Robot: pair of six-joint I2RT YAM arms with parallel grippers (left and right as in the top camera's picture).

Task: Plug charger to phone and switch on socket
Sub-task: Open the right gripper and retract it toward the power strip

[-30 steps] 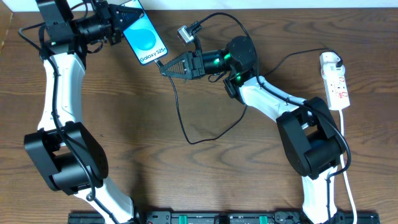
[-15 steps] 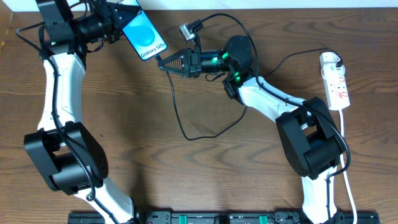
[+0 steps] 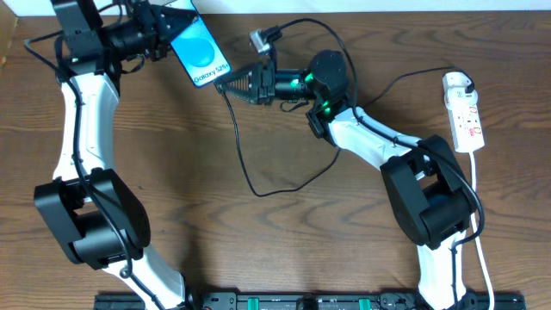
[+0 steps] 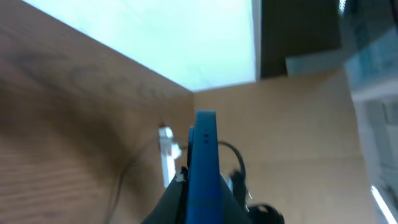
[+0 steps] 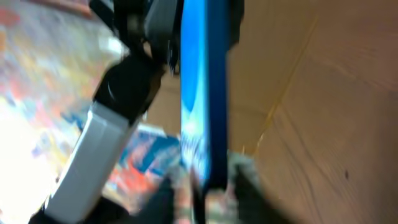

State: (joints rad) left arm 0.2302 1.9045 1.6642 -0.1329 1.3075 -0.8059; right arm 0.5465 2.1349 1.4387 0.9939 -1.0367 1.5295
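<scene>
The phone [image 3: 200, 53] was held off the worktop [image 3: 258, 241] near its far left edge, screen up and tilted, its upper end clamped in the closed left claw [image 3: 165, 31]. In the left wrist view it showed edge-on as a blue slab [image 4: 205, 162] rising between the fingers. Its lower short edge faced the right claw [image 3: 225, 85], whose fingers were opening around the small tip of the charger [image 3: 241, 146]. The black cable fell from there in a loose loop over the wood. A second earlier that tip was already at the phone's lower edge. Half a second earlier it had risen and moved left. Now it was right against the phone's bottom corner, and the phone had barely shifted in the left grip. I judged this to be the insertion step, with the gap closed. The right wrist view [image 5: 202, 93] was too blurred to tell whether the tip had seated in the port. Well off to the right, the socket [image 3: 465, 116] lay on the worktop untouched, so its switch was left for afterwards.
</scene>
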